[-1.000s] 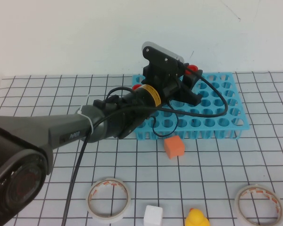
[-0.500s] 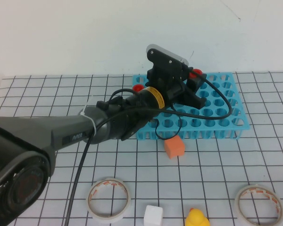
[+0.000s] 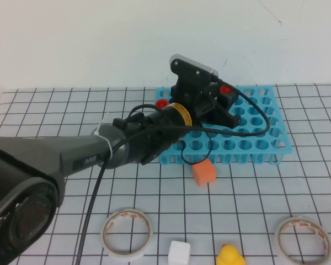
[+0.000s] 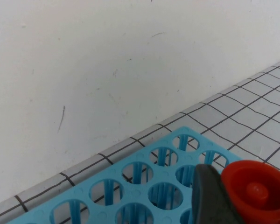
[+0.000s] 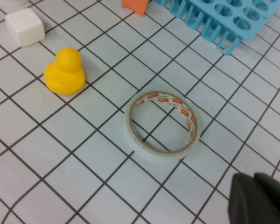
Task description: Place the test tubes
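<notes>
Looks like robot lab test bench, not real wet lab. Gridded white tabletop (image 3: 44, 110), bare white wall (image 3: 99, 38), blue tube rack (image 3: 265, 144) with red-capped test tube (image 3: 225, 88). Random props around: tape rolls (image 3: 107, 237), yellow duck (image 3: 230, 255), white cube (image 3: 179, 253), orange cube (image 3: 203, 173).

rack top: most holes of the blue rack (image 3: 259, 118) sat open, the right half especially
left gripper (image 3: 223, 100): hung over the rack's back middle, clamped on a red-capped tube (image 3: 225, 89); its arm covered the rack's left end
rack front: orange cube (image 3: 203, 172) just beside it
near edge: left tape ring (image 3: 106, 234), white cube (image 3: 179, 253), duck (image 3: 230, 255), right tape ring (image 3: 280, 234), with gaps between
right gripper (image 5: 259, 200): above bare grid near the right tape ring
</notes>
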Controlling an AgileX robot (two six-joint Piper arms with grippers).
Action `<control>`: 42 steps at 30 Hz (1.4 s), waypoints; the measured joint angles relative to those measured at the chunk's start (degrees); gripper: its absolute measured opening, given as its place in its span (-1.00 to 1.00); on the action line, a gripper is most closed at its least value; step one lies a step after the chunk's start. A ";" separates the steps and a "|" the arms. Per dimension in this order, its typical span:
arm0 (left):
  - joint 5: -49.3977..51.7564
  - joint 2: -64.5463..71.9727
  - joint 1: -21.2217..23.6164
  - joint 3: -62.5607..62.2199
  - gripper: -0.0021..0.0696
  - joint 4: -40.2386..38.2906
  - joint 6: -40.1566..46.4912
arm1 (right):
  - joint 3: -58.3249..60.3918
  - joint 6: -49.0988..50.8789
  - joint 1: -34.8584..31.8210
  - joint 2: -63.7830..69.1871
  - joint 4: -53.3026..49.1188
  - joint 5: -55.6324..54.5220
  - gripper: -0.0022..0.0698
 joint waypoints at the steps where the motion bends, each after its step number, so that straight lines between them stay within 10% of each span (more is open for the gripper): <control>1: 0.00 0.00 0.00 0.00 -0.20 0.00 0.00 | 0.00 0.00 0.00 0.00 0.00 0.00 -0.94; 11: 3.39 -2.20 1.29 0.00 0.20 -1.54 0.91 | 0.00 0.00 0.00 0.00 0.00 0.00 -0.94; 22: 23.22 -22.57 3.23 0.00 -0.84 -2.11 6.51 | 0.00 0.00 0.00 0.00 0.00 0.00 -0.94; 42: 32.04 -71.37 5.69 34.73 -0.94 -2.11 12.32 | 0.00 0.00 0.00 0.00 0.00 0.00 -0.94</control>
